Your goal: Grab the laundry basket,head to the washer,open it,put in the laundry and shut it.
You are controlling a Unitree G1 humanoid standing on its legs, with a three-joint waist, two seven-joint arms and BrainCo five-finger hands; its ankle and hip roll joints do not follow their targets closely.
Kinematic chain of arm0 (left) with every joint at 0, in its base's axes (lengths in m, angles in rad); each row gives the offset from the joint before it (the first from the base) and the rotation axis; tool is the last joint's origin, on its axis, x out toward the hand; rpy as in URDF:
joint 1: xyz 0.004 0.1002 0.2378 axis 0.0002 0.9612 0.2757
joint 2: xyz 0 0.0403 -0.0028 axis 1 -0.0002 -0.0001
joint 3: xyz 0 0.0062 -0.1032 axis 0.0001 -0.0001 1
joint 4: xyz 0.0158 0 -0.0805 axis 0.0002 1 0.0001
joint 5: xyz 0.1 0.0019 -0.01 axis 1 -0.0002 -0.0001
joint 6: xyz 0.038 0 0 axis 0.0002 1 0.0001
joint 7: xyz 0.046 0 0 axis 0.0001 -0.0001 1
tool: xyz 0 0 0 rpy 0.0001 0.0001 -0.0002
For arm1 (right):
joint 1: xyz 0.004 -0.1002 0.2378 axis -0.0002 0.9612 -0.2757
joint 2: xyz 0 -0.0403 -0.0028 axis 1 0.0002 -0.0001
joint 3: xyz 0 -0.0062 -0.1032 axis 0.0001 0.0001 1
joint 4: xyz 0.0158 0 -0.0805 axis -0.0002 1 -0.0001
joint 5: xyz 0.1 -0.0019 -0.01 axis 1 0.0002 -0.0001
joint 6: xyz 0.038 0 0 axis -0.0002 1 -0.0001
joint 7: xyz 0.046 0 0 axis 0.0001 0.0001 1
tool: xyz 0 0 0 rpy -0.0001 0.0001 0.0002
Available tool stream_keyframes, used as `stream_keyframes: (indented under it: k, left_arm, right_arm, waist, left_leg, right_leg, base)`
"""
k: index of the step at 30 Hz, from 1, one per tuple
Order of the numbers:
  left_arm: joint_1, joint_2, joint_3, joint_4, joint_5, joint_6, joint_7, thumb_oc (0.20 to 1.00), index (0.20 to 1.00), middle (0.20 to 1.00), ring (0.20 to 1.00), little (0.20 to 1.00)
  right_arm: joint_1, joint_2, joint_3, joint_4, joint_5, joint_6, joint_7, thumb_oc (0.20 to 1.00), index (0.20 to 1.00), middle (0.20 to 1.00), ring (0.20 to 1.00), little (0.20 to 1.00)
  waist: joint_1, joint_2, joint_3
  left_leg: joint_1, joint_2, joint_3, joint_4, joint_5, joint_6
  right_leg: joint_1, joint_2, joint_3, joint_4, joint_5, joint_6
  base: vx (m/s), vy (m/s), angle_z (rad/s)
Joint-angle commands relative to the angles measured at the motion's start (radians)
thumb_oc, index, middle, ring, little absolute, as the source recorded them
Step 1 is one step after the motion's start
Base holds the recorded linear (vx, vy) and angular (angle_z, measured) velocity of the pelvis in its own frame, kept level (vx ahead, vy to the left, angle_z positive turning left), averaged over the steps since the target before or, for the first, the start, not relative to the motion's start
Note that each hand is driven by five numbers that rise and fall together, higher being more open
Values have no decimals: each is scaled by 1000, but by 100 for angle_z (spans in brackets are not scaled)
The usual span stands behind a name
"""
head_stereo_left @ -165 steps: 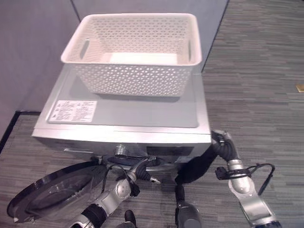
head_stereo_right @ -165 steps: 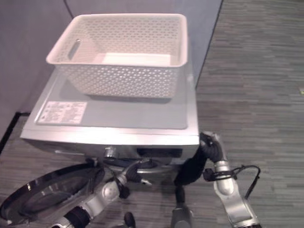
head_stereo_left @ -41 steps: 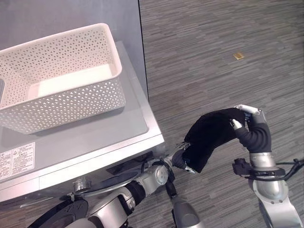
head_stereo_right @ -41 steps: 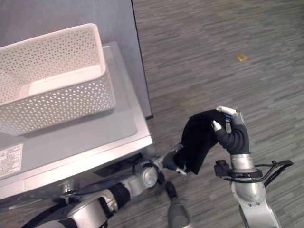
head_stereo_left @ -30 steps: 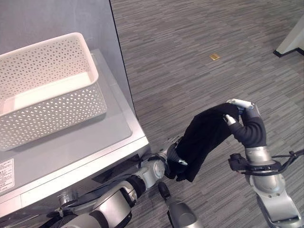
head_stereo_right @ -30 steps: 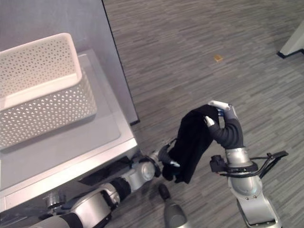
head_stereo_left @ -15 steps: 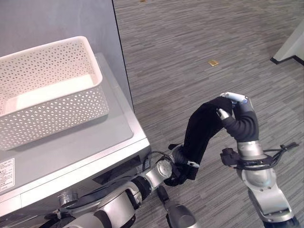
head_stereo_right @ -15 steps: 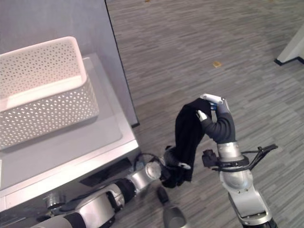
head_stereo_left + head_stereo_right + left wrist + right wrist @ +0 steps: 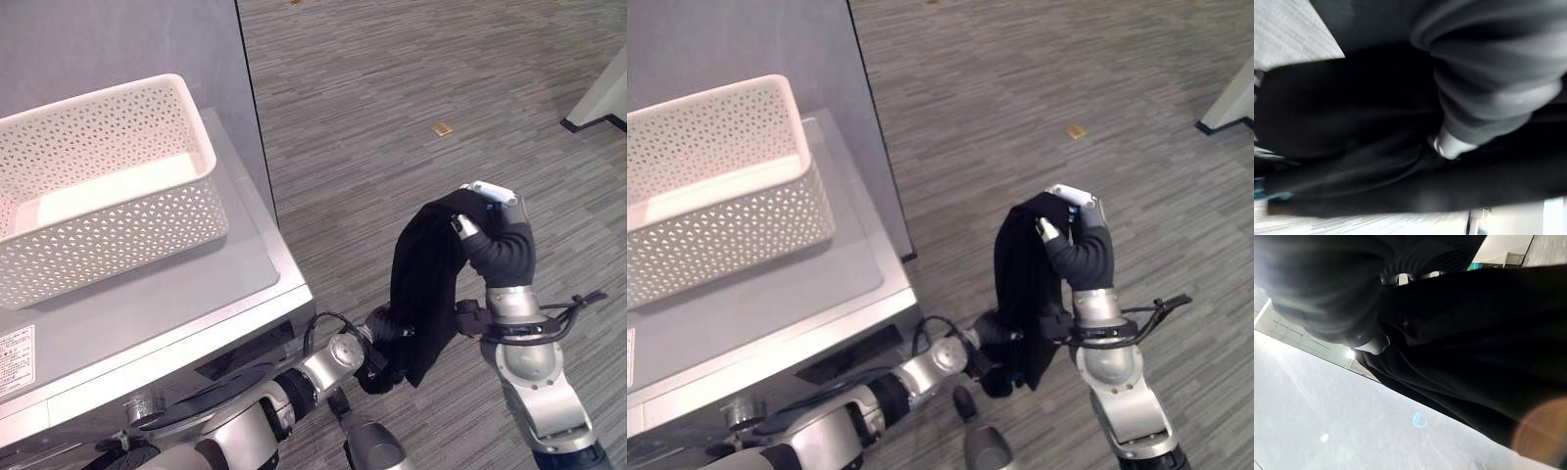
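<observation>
A black garment [image 9: 423, 284] hangs in the air to the right of the washer [image 9: 196, 304]. My right hand [image 9: 498, 247] is curled over its top fold and holds it up at about the height of the washer's top. My left hand [image 9: 378, 340] is low by the washer's front right corner, closing on the garment's lower end; its wrist view has a silver finger [image 9: 1450, 145] pressed into the dark cloth [image 9: 1352, 127]. The white perforated laundry basket [image 9: 108, 186] stands on the washer's top with nothing inside it.
A grey partition wall [image 9: 118, 39] rises behind the washer. A warning label [image 9: 15, 359] is on the washer's lid and a silver knob [image 9: 144, 404] on its front. Grey carpet stretches to the right, with a small yellow piece [image 9: 443, 128] and a white furniture base [image 9: 600, 96].
The camera swung right away from the washer's front. My right hand pulled the garment out and lifted it; now it hangs more upright, with the left hand still at its lower end.
</observation>
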State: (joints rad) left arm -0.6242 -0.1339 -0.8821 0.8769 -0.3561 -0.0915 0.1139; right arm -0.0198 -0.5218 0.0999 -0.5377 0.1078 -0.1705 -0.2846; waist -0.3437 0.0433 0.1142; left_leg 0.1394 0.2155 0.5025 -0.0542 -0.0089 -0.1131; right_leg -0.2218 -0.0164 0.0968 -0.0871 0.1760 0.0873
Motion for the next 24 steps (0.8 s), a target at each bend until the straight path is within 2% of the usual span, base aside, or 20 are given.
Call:
stream_keyframes:
  k: [1, 8, 9, 10, 12, 15, 16, 19, 22, 24]
  left_arm:
    - [-15, -178, 70, 51, -45, -75, 20, 200, 200, 200, 200, 200]
    - [-16, -136, 81, 21, -60, -84, 19, 200, 200, 200, 200, 200]
    - [-6, -119, 82, 16, -63, -82, 10, 200, 200, 200, 200, 200]
    - [6, -109, 81, 15, -66, -80, 5, 200, 200, 200, 200, 200]
    - [21, -101, 77, 17, -71, -76, -3, 200, 200, 200, 200, 200]
    - [56, -84, 71, 24, -56, -63, -21, 200, 200, 200, 200, 200]
    - [74, -74, 56, 22, -43, -60, -27, 200, 200, 200, 200, 200]
    - [104, -26, 61, -21, -33, -61, -45, 200, 200, 200, 200, 200]
    - [128, 19, 74, -53, -27, -68, -55, 200, 200, 200, 200, 200]
    - [138, 38, 77, -73, -32, -72, -62, 200, 200, 200, 200, 200]
  right_arm:
    - [34, -4, 6, -9, 31, -52, -24, 200, 200, 200, 200, 200]
    - [108, -8, -8, 53, 54, -33, -8, 200, 200, 200, 200, 200]
    - [141, -12, -24, 88, 55, -17, -2, 812, 812, 812, 812, 812]
    - [154, -15, -32, 108, 67, -10, 2, 1000, 1000, 1000, 1000, 1000]
    - [173, -14, -38, 142, 91, -3, 10, 1000, 1000, 1000, 1000, 1000]
    - [222, -45, -97, 217, 37, 32, -1, 1000, 1000, 1000, 1000, 1000]
    - [237, -32, -132, 269, 51, 33, -22, 1000, 1000, 1000, 1000, 1000]
    - [254, -9, -203, 400, -44, 52, -86, 1000, 1000, 1000, 1000, 1000]
    - [266, 6, -231, 552, -129, 69, -147, 1000, 1000, 1000, 1000, 1000]
    - [262, 17, -224, 617, -131, 69, -160, 1000, 1000, 1000, 1000, 1000]
  waist:
    - [-19, -13, -74]
    - [-15, -15, -70]
    - [-14, -14, -68]
    - [-12, -14, -66]
    - [-10, -15, -64]
    - [-8, -17, -46]
    - [-9, -15, -36]
    - [-7, 6, -21]
    - [6, 23, -6]
    - [8, 25, 0]
  left_leg:
    - [-4, 146, -32, -33, 263, -114]
    - [-10, 155, -36, -33, 277, -120]
    - [-14, 158, -37, -33, 280, -122]
    - [-17, 159, -40, -33, 282, -122]
    - [-22, 159, -45, -33, 283, -122]
    - [-39, 161, -61, -33, 297, -125]
    - [-50, 158, -72, -33, 299, -123]
    - [-55, 156, -84, -31, 306, -125]
    - [-60, 154, -96, -27, 317, -130]
    - [-67, 154, -104, -27, 320, -130]
  right_leg:
    - [167, 1, -65, 0, -146, 28]
    - [166, 3, -76, 0, -148, 28]
    - [163, 1, -80, 0, -149, 28]
    - [162, 0, -84, 0, -149, 28]
    - [159, -2, -90, 0, -149, 28]
    - [153, -9, -111, 0, -152, 32]
    - [151, -15, -123, 0, -155, 32]
    - [150, -22, -141, 0, -168, 33]
    - [147, -23, -155, 0, -176, 32]
    - [145, -25, -160, 0, -179, 33]
  base:
    - [35, -26, -1]
    - [-1, -1, 0]
    - [-14, -6, 3]
    - [0, 0, 0]
    - [-25, -11, 8]
    - [-42, -16, 36]
    - [-25, 7, 46]
    - [8, 17, 24]
    - [12, 21, 20]
    - [-23, 9, 10]
